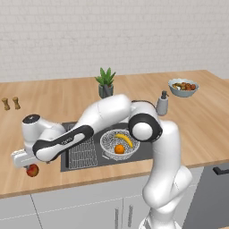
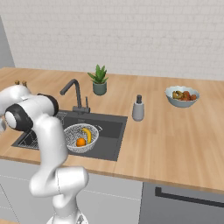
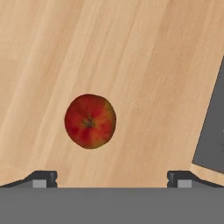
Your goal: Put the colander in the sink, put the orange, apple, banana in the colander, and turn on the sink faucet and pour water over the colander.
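the jaws (image 3: 111, 177) hang wide open over the apple (image 3: 90, 121) and hold nothing, and i think they are spread so the apple can fit between them. the apple sits alone on the wooden bench (image 1: 53, 103), just left of the sink (image 1: 143, 151), where the colander (image 1: 108, 142) already holds the orange (image 1: 119, 149) and the banana (image 1: 125, 139), ready for a wash. i see no words to read anywhere except the small pale lettering on my forearm.

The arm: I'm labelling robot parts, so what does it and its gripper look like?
The arm has glossy white rounded links with dark joint rings, and a dark band with small pale lettering on the forearm. The gripper shows two small dark finger tips with grey pads. No cables show.
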Available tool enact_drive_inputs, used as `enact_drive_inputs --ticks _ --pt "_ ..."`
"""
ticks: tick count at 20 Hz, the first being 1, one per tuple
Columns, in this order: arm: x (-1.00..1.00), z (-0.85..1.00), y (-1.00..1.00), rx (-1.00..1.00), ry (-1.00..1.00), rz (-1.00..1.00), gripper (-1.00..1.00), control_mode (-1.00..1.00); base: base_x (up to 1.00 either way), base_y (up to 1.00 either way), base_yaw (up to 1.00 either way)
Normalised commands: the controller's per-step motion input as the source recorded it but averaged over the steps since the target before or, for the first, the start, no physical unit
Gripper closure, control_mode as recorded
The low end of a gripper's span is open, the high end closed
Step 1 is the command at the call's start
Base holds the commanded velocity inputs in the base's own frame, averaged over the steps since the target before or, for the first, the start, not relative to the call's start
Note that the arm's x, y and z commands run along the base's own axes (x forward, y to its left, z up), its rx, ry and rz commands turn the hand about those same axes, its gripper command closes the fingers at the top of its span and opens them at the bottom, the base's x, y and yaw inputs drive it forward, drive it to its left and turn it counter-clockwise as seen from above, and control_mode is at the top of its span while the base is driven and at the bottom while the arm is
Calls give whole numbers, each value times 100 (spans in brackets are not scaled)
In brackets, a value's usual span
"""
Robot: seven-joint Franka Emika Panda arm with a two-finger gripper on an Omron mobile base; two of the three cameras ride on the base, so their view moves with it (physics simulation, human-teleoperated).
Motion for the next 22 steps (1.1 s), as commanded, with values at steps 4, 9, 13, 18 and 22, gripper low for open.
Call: enact_drive_inputs --ticks 4,9,13,18,22 --pt "1 0 7 0 -2 0 -100 -100 0 0 0" --pt "1 -9 13 0 0 0 -100 -100 0 0 0" --pt "10 -8 16 0 0 0 -100 -100 0 0 0" --pt "9 -11 1 0 0 0 -100 -100 0 0 0" --pt "18 -17 0 0 0 0 -100 -100 0 0 0"
